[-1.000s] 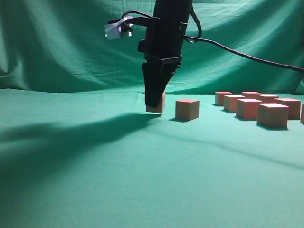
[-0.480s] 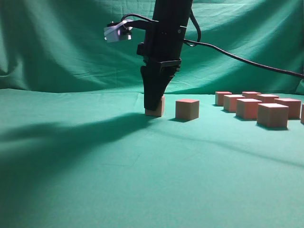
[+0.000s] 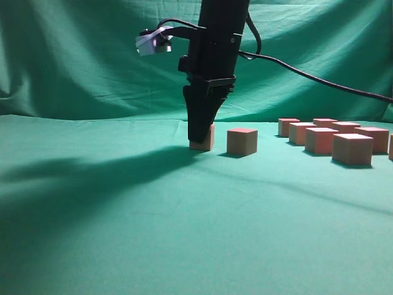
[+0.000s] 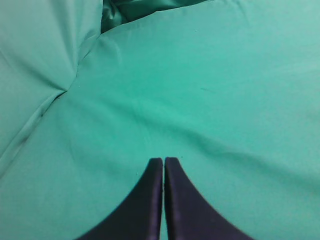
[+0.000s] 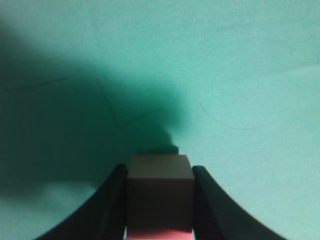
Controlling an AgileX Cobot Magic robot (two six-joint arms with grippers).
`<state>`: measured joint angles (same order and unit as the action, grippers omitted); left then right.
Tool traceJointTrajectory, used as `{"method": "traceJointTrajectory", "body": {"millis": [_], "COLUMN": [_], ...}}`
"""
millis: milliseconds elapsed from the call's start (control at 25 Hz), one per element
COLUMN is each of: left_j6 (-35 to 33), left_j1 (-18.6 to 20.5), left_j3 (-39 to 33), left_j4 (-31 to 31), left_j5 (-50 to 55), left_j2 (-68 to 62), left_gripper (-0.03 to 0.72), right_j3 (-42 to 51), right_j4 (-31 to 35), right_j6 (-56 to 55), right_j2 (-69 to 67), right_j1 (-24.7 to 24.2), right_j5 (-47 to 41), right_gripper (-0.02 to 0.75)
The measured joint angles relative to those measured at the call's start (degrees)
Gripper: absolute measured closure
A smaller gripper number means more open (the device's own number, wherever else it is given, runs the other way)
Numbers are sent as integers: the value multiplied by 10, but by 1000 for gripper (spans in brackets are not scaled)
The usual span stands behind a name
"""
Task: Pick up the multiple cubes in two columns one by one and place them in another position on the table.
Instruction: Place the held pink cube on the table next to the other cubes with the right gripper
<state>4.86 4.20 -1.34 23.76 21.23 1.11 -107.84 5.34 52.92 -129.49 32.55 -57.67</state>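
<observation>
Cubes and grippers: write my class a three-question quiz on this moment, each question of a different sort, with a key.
1. True or false: the right gripper is shut on a cube.
2. What lies nearest that cube? A) a second cube B) a cup C) a bowl
3. Fill in: the left gripper is shut on ____.

Key: 1 true; 2 A; 3 nothing, only the green cloth lies below.
</observation>
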Motion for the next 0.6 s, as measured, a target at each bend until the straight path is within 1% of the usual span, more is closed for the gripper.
{"method": "traceJointTrajectory", "body": {"millis": [400, 440, 600], "left_j6": [0, 0, 0], "left_j1": [0, 0, 0], "left_j3": [0, 0, 0], "left_j4": [0, 0, 0], "left_j5": [0, 0, 0], "left_j2": [0, 0, 0], "left_gripper": [688, 688, 688], "right_j3": [0, 0, -1], "right_j4": [-6, -7, -8], "right_j6": [-8, -15, -36], "right_j2": [0, -1, -1], "right_j1": [0, 0, 0], "right_j5": [-5, -6, -5], "right_gripper": [470, 414, 256]}}
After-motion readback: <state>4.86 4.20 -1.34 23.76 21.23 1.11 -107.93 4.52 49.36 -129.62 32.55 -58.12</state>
